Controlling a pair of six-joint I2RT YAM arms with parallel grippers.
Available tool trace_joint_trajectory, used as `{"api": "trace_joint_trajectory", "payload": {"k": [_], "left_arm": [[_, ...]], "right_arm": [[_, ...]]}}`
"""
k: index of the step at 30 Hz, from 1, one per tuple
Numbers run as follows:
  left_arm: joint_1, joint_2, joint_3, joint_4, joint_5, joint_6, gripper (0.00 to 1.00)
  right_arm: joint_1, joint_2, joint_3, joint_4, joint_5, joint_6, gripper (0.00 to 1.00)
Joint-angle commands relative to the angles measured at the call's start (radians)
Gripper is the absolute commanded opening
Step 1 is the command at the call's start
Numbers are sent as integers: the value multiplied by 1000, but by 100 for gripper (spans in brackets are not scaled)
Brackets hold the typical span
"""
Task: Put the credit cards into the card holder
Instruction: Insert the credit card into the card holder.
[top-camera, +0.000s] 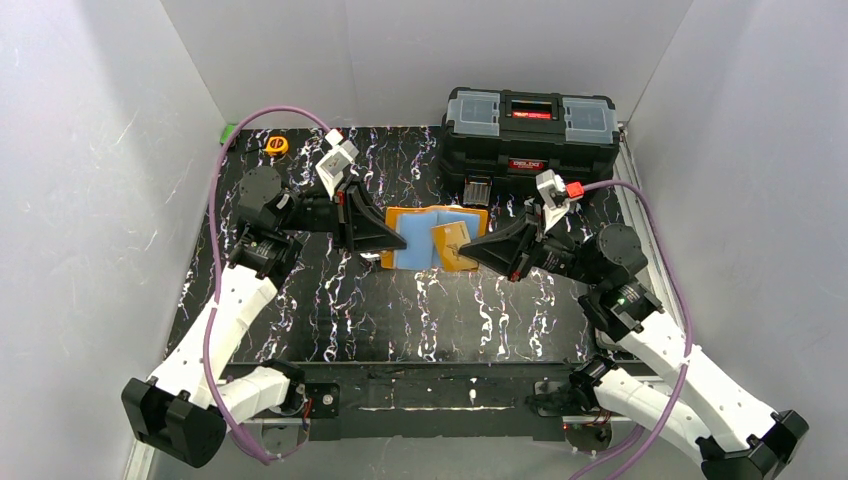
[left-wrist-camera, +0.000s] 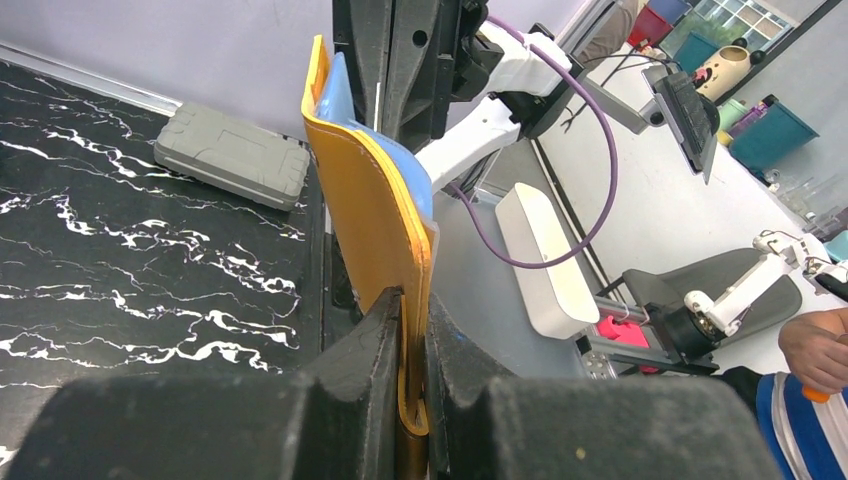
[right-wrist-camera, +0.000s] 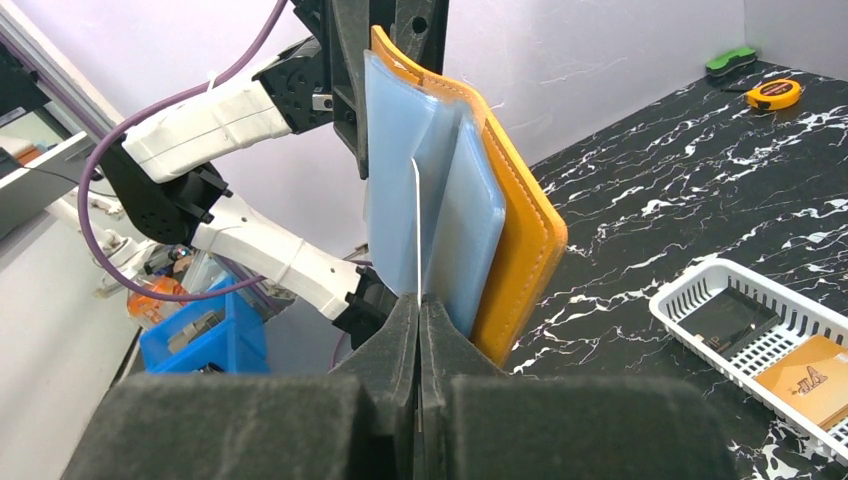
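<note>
The card holder (top-camera: 420, 232) is held open above the table's middle, orange outside with pale blue pockets (right-wrist-camera: 400, 170) inside. My left gripper (top-camera: 392, 243) is shut on its left edge; in the left wrist view the orange cover (left-wrist-camera: 375, 230) stands up between the jaws of this gripper (left-wrist-camera: 413, 350). My right gripper (top-camera: 470, 248) is shut on an orange credit card (top-camera: 452, 245) lying over the right-hand pockets. In the right wrist view that card (right-wrist-camera: 417, 230) is edge-on, a thin white line rising from the gripper (right-wrist-camera: 418, 310) among the pockets.
A black toolbox (top-camera: 530, 130) stands at the back. A white slotted basket (right-wrist-camera: 760, 330) in front of it holds another orange card (right-wrist-camera: 810, 378). A tape measure (top-camera: 277, 145) lies back left. A grey case (left-wrist-camera: 235, 155) sits at the table's edge.
</note>
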Motion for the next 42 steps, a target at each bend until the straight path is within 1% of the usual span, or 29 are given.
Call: {"api": "trace_joint_trajectory", "payload": {"k": [1, 6, 13, 18, 29, 35, 42], "left_arm": [[-16, -36, 38, 27, 10, -3, 0], [-20, -41, 36, 28, 12, -1, 0], [-27, -41, 32, 29, 17, -2, 0], [-29, -44, 31, 38, 8, -7, 0], [-30, -52, -12, 34, -108, 11, 0], [-29, -31, -4, 84, -110, -28, 0], [-41, -26, 5, 108, -84, -45, 0]], "right_arm": [[5, 12, 12, 62, -18, 13, 1], [5, 20, 8, 79, -22, 21, 1], [4, 67, 0, 215, -15, 75, 1], [7, 91, -10, 276, 33, 114, 1], [32, 67, -65, 254, 191, 132, 1], [34, 56, -88, 262, 233, 145, 1], [33, 81, -65, 297, 229, 146, 1]]}}
